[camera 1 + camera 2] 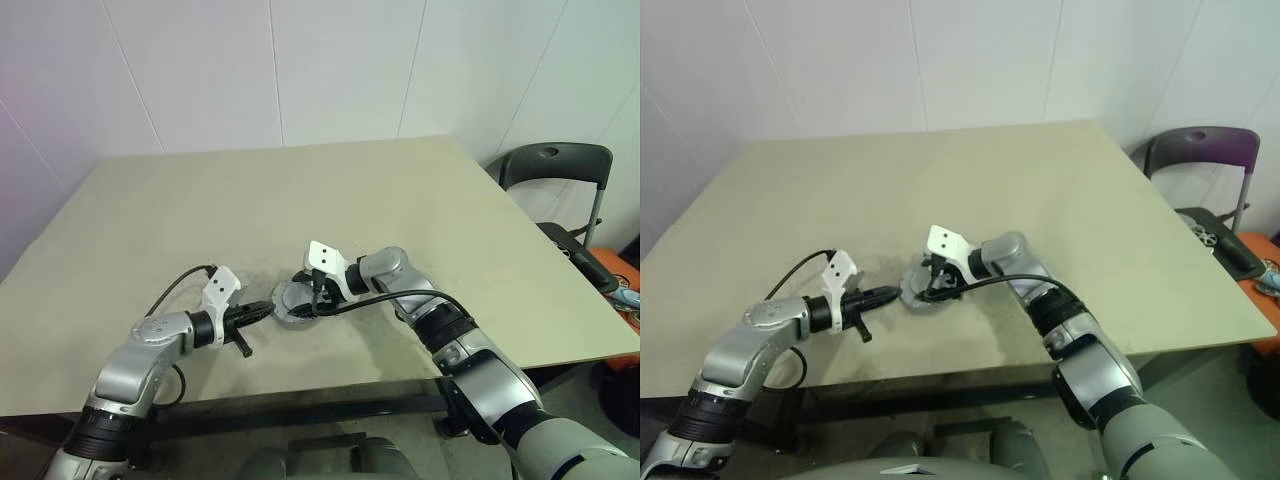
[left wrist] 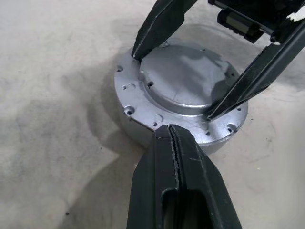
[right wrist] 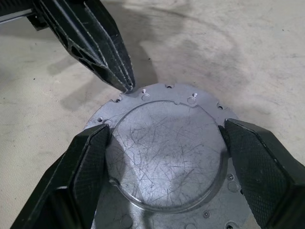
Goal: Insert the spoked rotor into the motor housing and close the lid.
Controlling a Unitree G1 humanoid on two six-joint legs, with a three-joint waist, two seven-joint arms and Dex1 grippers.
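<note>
A beige desk (image 1: 300, 200) fills the middle of the scene, its surface scuffed with dark marks near the near edge. A dark folding chair (image 1: 556, 165) stands at the far right, against white panelled walls (image 1: 250, 70)

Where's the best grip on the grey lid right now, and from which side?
Probably the raised round centre of the lid, taken from above across its width: its step edge gives two opposed faces, and the right gripper already straddles it there. The flat flange lies low and offers little to pinch. The left gripper, shut, touches the flange edge.
</note>
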